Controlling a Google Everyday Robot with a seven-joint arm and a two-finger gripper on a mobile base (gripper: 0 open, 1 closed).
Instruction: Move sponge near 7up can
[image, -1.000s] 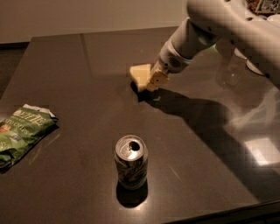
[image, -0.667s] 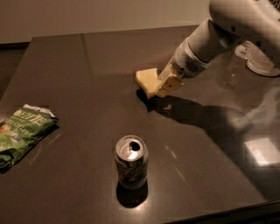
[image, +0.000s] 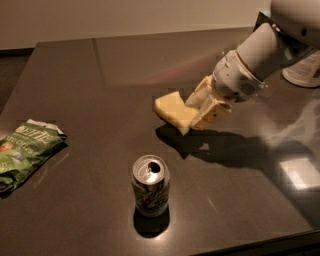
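Observation:
The pale yellow sponge (image: 173, 112) hangs tilted a little above the dark table, near its middle, with its shadow on the surface just below. My gripper (image: 197, 112) reaches in from the upper right and is shut on the sponge's right end. The 7up can (image: 150, 185) stands upright near the table's front edge, below and a little left of the sponge, about a can's height away from it.
A green-and-white snack bag (image: 25, 152) lies at the table's left edge. A white round container (image: 304, 67) stands at the far right behind my arm. The dark table (image: 90, 90) ends close in front of the can.
My gripper has carried the sponge up off the table and toward the front right, closer to the can. The can and bag have not moved.

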